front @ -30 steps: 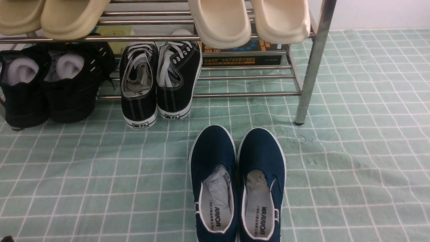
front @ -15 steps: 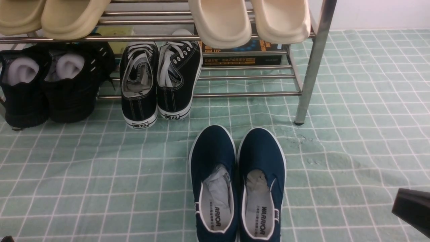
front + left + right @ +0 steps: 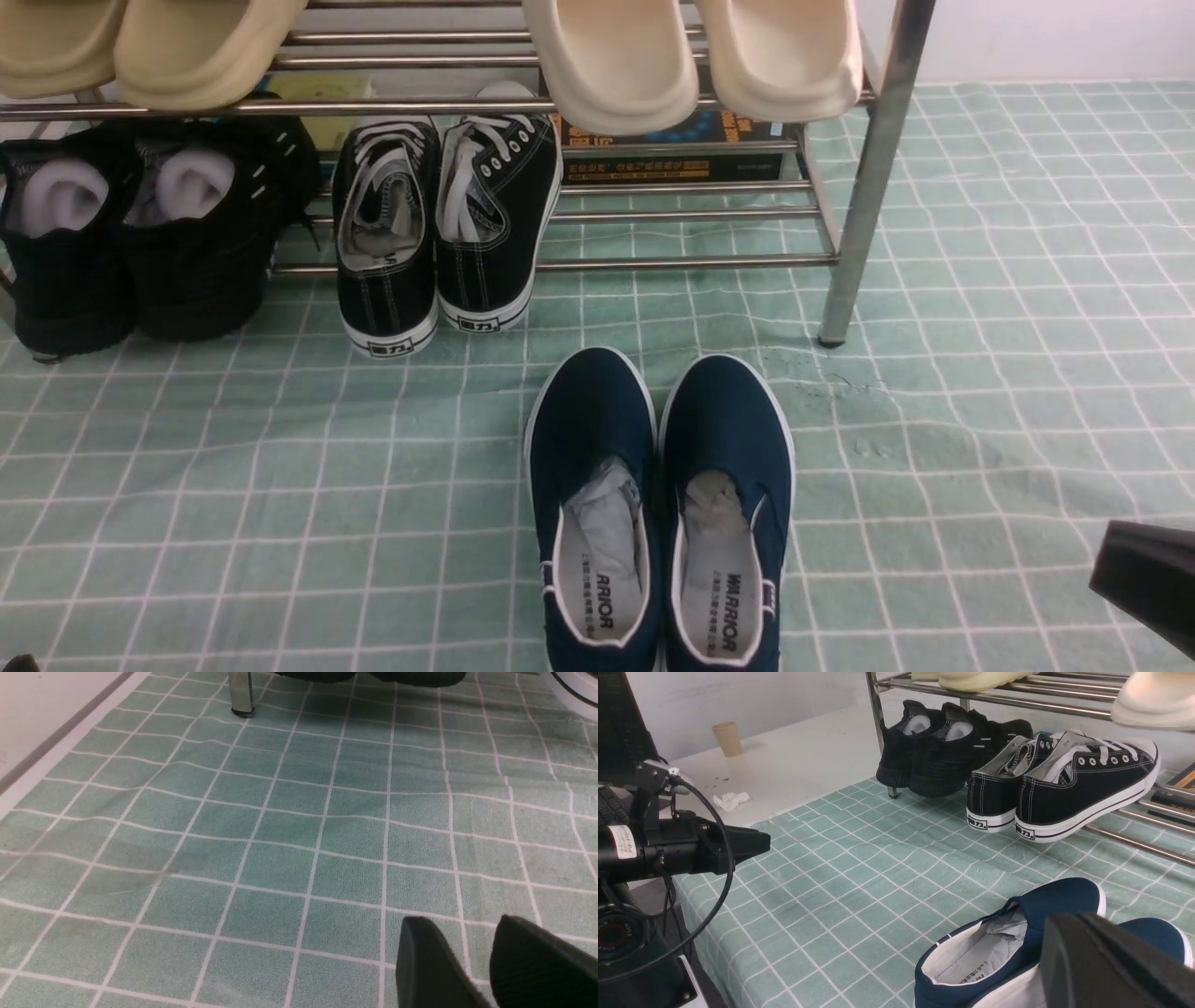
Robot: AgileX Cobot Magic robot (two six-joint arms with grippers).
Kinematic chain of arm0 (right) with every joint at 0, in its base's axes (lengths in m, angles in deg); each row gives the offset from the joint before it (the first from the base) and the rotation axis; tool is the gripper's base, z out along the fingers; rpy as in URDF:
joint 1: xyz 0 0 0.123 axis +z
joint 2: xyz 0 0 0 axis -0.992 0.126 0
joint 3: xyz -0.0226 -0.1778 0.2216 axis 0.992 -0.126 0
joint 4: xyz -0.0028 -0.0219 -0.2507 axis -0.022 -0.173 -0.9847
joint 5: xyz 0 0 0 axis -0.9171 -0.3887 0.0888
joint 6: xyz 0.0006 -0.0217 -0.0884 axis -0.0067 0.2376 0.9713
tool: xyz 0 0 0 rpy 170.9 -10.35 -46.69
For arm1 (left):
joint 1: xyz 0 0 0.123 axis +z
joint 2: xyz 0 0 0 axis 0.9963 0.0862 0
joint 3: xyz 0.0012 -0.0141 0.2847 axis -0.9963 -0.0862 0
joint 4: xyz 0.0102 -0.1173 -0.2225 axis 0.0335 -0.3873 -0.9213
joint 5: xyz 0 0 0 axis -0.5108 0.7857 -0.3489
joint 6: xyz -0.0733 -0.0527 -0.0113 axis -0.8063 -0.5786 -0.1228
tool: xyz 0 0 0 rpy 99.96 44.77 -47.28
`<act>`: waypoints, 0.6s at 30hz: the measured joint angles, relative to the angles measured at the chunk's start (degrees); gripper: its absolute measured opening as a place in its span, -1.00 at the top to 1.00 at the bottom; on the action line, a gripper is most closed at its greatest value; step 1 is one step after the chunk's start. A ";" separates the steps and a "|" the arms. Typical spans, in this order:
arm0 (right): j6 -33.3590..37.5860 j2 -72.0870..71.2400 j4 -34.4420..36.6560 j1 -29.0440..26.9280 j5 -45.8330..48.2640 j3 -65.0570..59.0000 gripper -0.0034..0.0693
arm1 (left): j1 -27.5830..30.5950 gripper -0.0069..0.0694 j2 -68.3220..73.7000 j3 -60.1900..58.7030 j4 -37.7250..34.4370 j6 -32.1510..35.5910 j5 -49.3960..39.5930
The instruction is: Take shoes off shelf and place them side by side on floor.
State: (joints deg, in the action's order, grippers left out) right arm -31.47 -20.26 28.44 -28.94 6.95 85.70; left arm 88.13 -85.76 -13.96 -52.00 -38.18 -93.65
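Right gripper [image 3: 1144, 583] state's hidden, left gripper [image 3: 472, 970] slightly parted, empty; shoes [image 3: 658, 513] paired between them on the floor [image 3: 280, 485]. You're basically done, just retreat.

The shoes [image 3: 659, 513] are a pair of navy blue canvas slip-ons with white rubber soles and white trim round the openings. They lie upright on the floor [image 3: 280, 485], side by side and touching, toes toward the shelf [image 3: 868, 187], heels toward the camera. Grey insoles read "WARRIOR" (crumpled paper is stuffed in each toe). The right gripper [image 3: 1144, 579] is off to their right, near but apart. The floor is pale green cloth with a white grid, slightly wrinkled and smudged. The shelf, of shiny rods and chrome posts in tiers, stands beyond the pair, farther from that gripper, its lower tier bare directly ahead of the toes.
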 joint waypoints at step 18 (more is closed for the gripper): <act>14.96 -14.12 3.24 -23.75 -0.44 -18.71 0.87 | 0.00 0.19 0.00 0.00 0.00 0.00 0.00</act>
State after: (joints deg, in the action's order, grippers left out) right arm -16.50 -34.38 31.68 -52.69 6.51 66.99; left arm 88.13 -85.76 -13.96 -52.00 -38.18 -93.65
